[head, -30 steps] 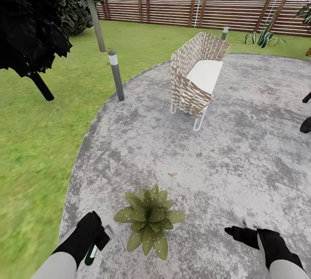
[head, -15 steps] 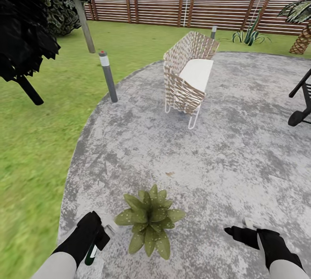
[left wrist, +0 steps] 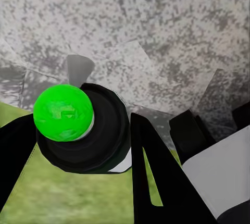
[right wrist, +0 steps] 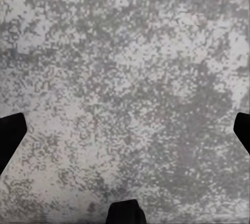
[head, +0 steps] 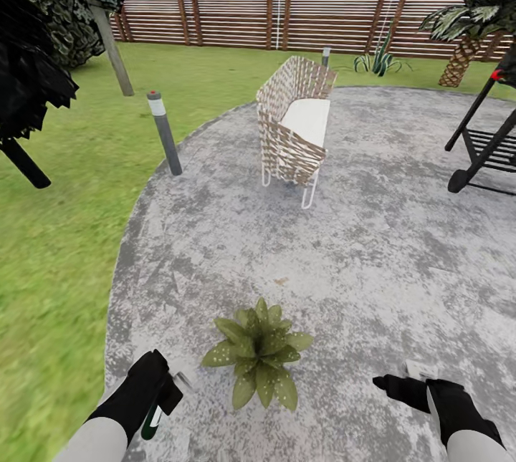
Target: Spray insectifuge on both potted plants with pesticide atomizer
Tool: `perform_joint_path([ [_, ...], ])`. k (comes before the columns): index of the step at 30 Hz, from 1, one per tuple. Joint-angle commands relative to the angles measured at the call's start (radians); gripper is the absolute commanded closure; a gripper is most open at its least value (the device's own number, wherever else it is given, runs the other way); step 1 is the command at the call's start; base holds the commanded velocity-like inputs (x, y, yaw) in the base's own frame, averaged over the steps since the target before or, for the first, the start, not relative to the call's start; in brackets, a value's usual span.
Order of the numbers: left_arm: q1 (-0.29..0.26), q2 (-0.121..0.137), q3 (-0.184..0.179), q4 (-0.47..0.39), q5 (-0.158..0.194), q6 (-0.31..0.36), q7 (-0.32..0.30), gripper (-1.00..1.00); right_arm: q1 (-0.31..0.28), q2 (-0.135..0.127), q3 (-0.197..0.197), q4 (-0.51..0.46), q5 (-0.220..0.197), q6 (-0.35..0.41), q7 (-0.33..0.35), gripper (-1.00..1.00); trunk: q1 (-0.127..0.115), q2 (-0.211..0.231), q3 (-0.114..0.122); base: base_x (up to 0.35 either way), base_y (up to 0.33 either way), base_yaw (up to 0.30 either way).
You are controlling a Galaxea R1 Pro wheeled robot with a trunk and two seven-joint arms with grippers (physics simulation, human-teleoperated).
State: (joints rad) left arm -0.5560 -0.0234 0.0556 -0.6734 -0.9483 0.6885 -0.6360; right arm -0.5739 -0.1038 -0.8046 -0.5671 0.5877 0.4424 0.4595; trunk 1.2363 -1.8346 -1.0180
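Observation:
One potted plant (head: 259, 362), a low rosette of broad green leaves whose pot is hidden under them, stands on the grey paved patio (head: 344, 247) just ahead of me. My left gripper (head: 169, 390) hovers low beside the plant's left edge. It is shut on the pesticide atomizer (head: 153, 419), a white and dark bottle. In the left wrist view the atomizer (left wrist: 86, 135) shows as a round black body with a bright green ball, between the dark fingers (left wrist: 151, 177). My right gripper (head: 395, 385) is open over bare paving, well right of the plant.
A wicker chair (head: 292, 129) with a white cushion stands mid-patio. A grey bollard light (head: 164, 134) marks the patio's left edge, with lawn (head: 57, 233) and dark trees beyond. A black metal frame (head: 487, 143) and a palm (head: 466, 25) are at the right, before the slatted fence (head: 287, 18).
The whole view has swung to the right, bringing the palm and more of the black frame into the picture. Both grippers keep their pose, and the left still holds the atomizer.

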Motion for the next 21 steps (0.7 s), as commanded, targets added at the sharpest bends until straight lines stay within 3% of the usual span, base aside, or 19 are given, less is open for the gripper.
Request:
perform_joint_path([
  [1, 0.0, -0.001, 0.006, -0.002, -0.01, 0.0, -0.01, 1.0, -0.001, 0.001, -0.007, -0.002, 0.011, 0.003, 0.01, -1.0, 0.0, 0.0, -0.001, -0.168, 0.281, -0.276],
  [8, -0.001, -0.001, 0.006, -0.002, -0.01, 0.0, -0.011, 1.0, -0.001, 0.001, -0.007, -0.002, 0.011, 0.003, 0.009, -1.0, 0.0, 0.0, -0.001, -0.133, 0.28, -0.276],
  [15, -0.001, -0.001, 0.006, -0.002, -0.01, 0.0, -0.011, 1.0, -0.001, 0.001, -0.007, -0.002, 0.011, 0.003, 0.009, -1.0, 0.0, 0.0, -0.001, 0.042, 0.279, -0.276],
  [21, -0.001, -0.001, 0.006, -0.002, -0.01, 0.0, -0.011, 1.0, -0.001, 0.001, -0.007, -0.002, 0.011, 0.002, 0.008, -1.0, 0.0, 0.0, -0.001, 0.028, 0.083, -0.274],
])
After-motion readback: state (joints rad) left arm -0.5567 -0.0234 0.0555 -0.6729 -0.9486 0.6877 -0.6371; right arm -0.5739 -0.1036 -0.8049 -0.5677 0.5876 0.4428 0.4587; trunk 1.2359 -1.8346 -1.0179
